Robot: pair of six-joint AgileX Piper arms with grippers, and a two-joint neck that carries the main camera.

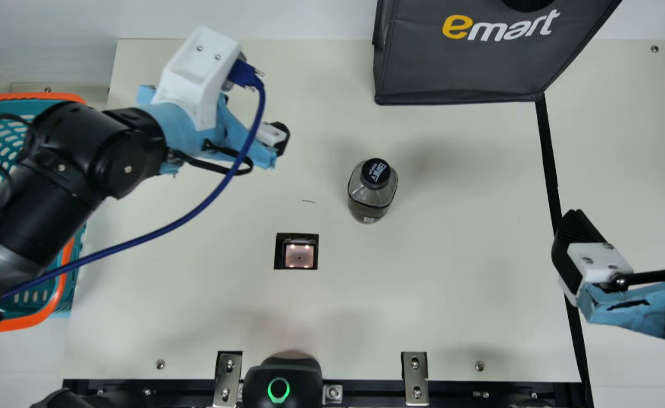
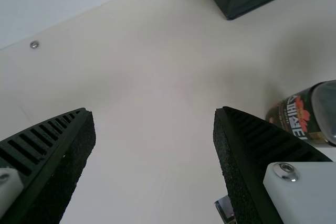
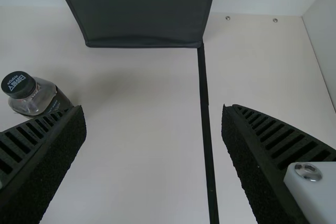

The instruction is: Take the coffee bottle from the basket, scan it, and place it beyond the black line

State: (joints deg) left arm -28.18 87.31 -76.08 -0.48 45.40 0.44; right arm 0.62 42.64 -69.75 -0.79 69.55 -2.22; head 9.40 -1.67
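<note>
- The bottle (image 1: 371, 195) stands upright near the middle of the main view, to the right of and slightly above the scanner (image 1: 297, 252), and apart from it.
- The left gripper (image 1: 267, 152) is at upper left of centre in the main view, its fingers spread with nothing between them; the bottle is right of it and a little lower, not touching.
- The right gripper (image 1: 630, 220) is at the right edge, also spread wide and holding nothing; the bottle lies well to its left.
- The black line (image 1: 546, 153) runs down the right side, with the bottle left of it.
- The bag (image 1: 457, 68) sits at the upper right, the basket (image 1: 26, 97) at the left edge.
</note>
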